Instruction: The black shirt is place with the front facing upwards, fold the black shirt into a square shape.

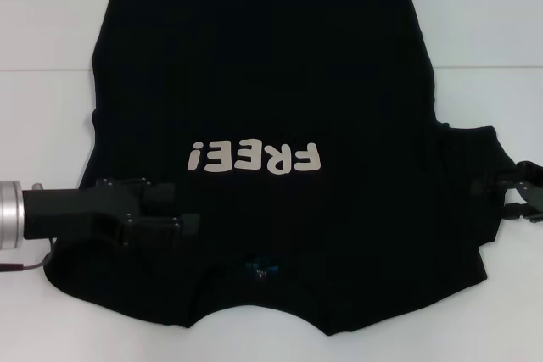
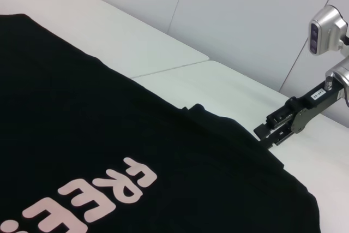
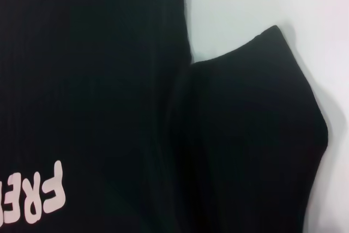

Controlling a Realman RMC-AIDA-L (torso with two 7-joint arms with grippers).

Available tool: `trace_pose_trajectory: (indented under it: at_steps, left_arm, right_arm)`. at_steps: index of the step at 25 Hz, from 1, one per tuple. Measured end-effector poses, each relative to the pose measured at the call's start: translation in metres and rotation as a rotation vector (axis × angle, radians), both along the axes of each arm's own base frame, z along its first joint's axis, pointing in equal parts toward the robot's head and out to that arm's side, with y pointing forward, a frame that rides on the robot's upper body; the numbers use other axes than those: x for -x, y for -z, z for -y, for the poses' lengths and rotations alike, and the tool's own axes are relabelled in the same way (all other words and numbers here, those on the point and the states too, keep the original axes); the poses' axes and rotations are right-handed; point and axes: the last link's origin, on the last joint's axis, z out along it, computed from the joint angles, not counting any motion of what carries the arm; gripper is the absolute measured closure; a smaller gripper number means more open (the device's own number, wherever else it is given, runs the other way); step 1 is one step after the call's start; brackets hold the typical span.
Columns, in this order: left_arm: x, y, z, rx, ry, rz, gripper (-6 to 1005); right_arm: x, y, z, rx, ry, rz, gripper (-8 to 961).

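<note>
Shirt (image 1: 271,91) spread flat on the table (image 1: 42,150), front up, collar end nearest the robot and hem at the far end. Lettering (image 1: 254,158) across the middle of the shirt, a bit toward the collar side. Left gripper (image 1: 182,209) over the shirt's left part, just collar-side of the lettering. Right gripper (image 1: 509,188) right at the edge of the shirt's right sleeve (image 1: 467,175).

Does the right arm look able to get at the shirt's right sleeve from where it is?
Probably yes. The right tool sits at the outer edge of the right sleeve of the black shirt, and nothing lies between them on the table.
</note>
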Motion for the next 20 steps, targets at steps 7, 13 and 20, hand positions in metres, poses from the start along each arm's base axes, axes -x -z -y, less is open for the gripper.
trace_pose_trajectory:
  at_steps: [7,13,20]
  left_arm:
    - [-0.0006,0.0008,-0.0001,0.002,0.0,0.002,171]
    - [-0.0004,0.0003,-0.0003,0.002,0.0,0.001,171]
    - [-0.0007,0.0002,-0.0008,0.0,0.001,0.0,171]
  right_arm:
    - [0.0011,0.0017,-0.0011,-0.003,-0.003,0.002,158]
    - [0.0033,0.0031,-0.0031,-0.005,-0.01,0.003,158]
    - [0.0053,0.0052,-0.0061,-0.014,-0.026,0.014,159]
